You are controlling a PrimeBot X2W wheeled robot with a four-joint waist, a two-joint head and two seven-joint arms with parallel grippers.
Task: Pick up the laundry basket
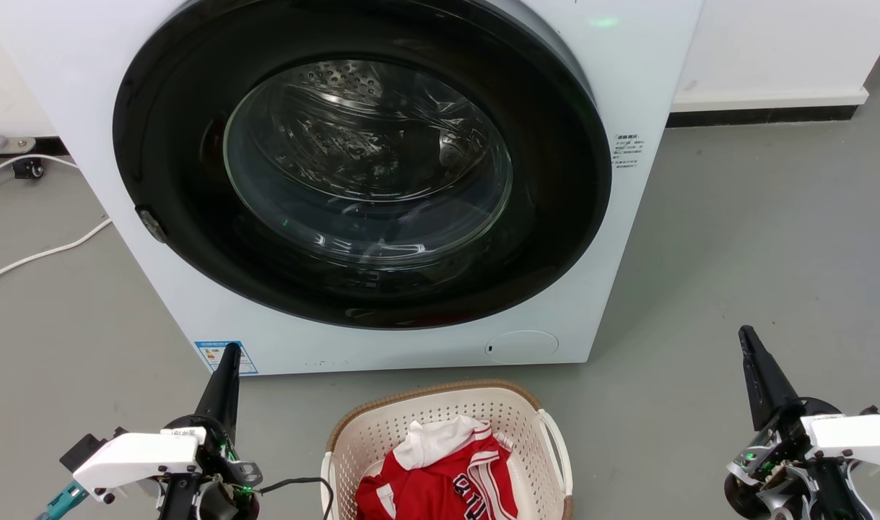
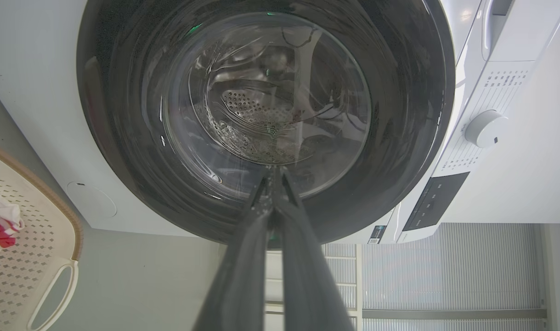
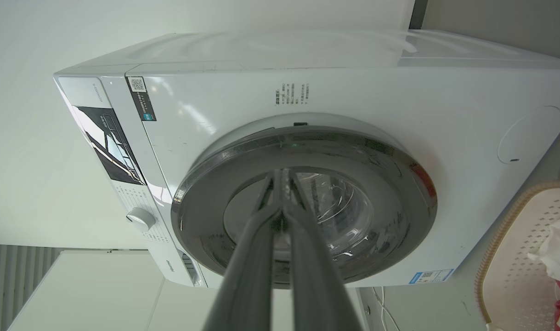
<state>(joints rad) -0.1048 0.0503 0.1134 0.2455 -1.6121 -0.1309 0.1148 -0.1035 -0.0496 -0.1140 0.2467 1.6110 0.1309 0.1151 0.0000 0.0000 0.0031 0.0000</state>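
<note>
Cream perforated plastic laundry basket (image 1: 425, 415), brown woven rim, white loop handle | on floor (image 1: 735, 238) before washing machine (image 1: 627, 72), between grippers (red-white garment (image 1: 440, 484) inside) | left gripper (image 1: 232, 350) closed, empty | right gripper (image 1: 746, 334) closed, empty

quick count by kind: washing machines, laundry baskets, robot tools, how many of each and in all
washing machine: 1
laundry basket: 1
tools: 2 (left tool, right tool)
total: 4
</note>
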